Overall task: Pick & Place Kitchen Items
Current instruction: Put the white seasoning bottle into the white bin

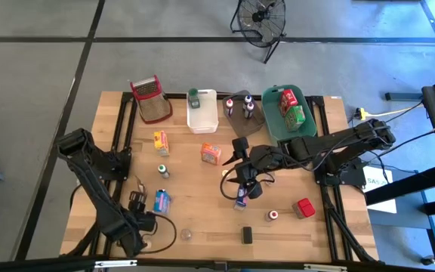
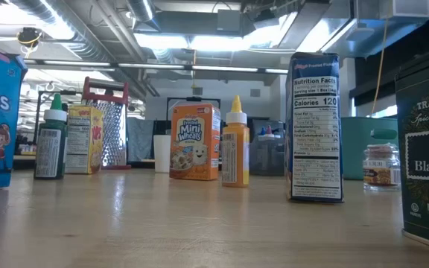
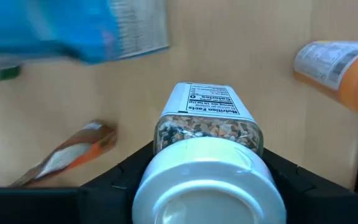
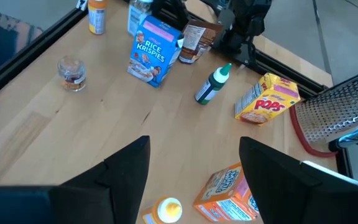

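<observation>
White-capped spice jar [image 3: 207, 155] sits between the left gripper [image 3: 207, 186] jaws, which close around its cap, likely so it can be lifted upright. Farther off, the right gripper [image 4: 194, 180] hangs with jaws apart, empty, above the yellow-topped bottle [image 4: 165, 210] and orange box [image 4: 229, 190], seemingly lining up a pick.

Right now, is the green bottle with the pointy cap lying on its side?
No. The green bottle stands upright on the wooden table, between the Rice Krispies box and the Pops box.
</observation>
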### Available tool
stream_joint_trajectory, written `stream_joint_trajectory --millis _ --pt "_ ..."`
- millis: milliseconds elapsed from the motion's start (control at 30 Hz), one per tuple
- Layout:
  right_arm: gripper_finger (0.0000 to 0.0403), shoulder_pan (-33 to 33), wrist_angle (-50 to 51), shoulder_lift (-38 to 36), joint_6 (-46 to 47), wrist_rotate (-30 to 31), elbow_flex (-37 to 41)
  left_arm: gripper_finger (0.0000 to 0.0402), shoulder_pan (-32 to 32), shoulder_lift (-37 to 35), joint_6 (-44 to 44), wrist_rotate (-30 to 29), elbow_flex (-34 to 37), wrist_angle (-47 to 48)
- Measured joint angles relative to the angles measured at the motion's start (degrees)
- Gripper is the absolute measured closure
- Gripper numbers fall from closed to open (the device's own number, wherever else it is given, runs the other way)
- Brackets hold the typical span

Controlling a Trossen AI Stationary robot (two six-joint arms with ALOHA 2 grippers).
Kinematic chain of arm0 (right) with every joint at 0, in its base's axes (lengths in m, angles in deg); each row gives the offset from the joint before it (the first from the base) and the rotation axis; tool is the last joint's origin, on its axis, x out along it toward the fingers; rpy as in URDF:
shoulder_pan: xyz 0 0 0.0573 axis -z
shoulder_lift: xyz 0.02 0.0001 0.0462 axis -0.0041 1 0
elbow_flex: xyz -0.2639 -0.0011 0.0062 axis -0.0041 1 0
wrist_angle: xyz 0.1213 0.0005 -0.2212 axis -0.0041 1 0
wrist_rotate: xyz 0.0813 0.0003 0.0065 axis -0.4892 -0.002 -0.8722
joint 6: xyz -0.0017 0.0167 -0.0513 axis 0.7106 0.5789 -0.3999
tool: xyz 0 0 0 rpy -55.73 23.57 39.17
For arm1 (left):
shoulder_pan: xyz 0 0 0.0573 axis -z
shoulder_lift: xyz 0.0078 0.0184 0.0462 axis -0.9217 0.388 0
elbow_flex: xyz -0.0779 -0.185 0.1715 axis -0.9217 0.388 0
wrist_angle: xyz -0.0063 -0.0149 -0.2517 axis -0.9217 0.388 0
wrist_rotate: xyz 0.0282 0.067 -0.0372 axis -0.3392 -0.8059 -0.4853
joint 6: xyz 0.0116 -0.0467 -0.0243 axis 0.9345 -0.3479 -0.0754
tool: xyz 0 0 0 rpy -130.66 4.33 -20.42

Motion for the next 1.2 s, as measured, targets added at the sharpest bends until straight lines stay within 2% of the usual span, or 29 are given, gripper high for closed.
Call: stream_joint_trajectory --millis 200,333,533,700,800,1033,1200 --pt "0.0153 0.0 0.2 0.0 0.3 0.0 0.0 0.0201 -0.9 0.0 -2.7 3.9 -5.4 9.0" --pt "0.0153 0.0 0.7 0.0 0.5 -0.2 0.0 0.0201 -0.8 0.0 -3.8 4.0 -9.4 12.6" --pt "0.0153 -0.1 0.6 0.0 0.7 -0.5 0.0 0.0201 -0.8 -0.1 -4.6 1.0 -15.6 19.2" --pt "0.0153 -0.2 1.0 0.0 0.7 -5.3 0.0 0.0201 -1.5 -0.1 -4.1 -2.0 -20.1 18.8" --pt "0.0153 -0.4 2.4 0.0 0.7 -7.7 0.0 0.0201 -2.6 -0.1 -0.8 -4.2 -21.1 19.3" --pt "0.0153 -3.0 4.5 0.0 3.8 -7.9 0.0 0.0201 -7.7 -0.1 9.7 -6.2 -23.6 19.2" --pt "0.0153 -6.5 4.8 0.0 5.8 -4.1 0.0 0.0201 -10.5 -0.1 17.7 -8.6 -25.9 19.2"
